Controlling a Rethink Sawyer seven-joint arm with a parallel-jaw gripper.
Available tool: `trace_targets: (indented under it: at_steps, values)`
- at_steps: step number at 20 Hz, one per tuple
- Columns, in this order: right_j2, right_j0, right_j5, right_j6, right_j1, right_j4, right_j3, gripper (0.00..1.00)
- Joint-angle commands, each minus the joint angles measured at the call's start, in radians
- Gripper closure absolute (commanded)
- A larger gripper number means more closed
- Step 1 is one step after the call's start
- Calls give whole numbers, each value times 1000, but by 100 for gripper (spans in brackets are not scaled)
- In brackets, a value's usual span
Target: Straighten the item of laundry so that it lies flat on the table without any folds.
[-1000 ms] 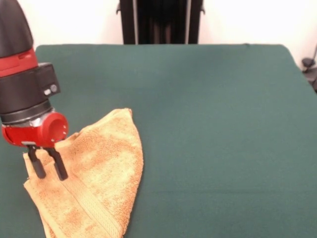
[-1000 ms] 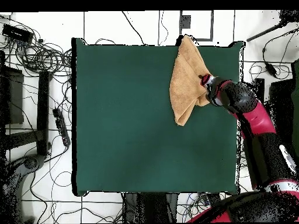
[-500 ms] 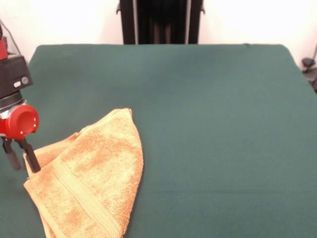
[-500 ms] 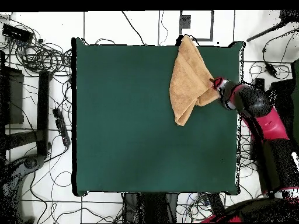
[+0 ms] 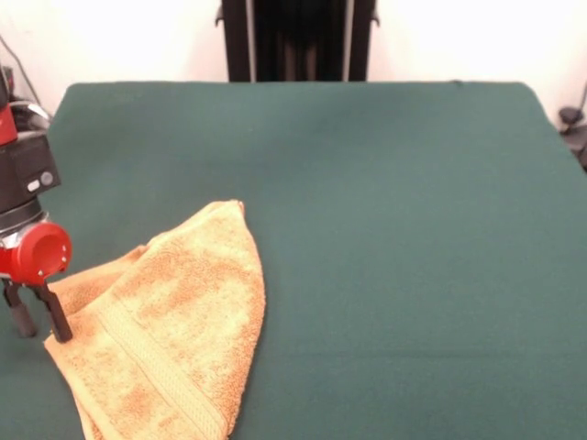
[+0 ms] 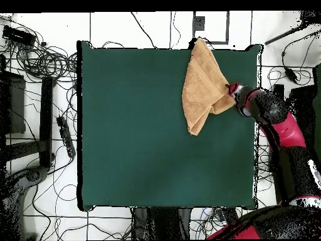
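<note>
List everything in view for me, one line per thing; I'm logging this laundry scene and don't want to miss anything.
Towel: one, orange-yellow terry cloth with a woven band, folded over itself, at the table's near left corner in the front view, partly past the near edge.
Table: one, dark green cloth surface, fills most of the front view.
Cables: many, black, scattered on the white tiled floor around the table in the overhead view.
Black stand: one, behind the table's far edge in the front view.
Arm: one, red and black, beside the table's edge by the towel.
Gripper: one, black fingers under a red cap, open, at the towel's left edge.
</note>
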Motion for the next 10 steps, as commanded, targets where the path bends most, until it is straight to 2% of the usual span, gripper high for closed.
trace_targets:
  at_steps: [1, 10]
  values:
    - [58, 93, -17, -34, 144, -67, -14, 0]
    - [95, 74, 10, -94, 168, -74, -36, 0]
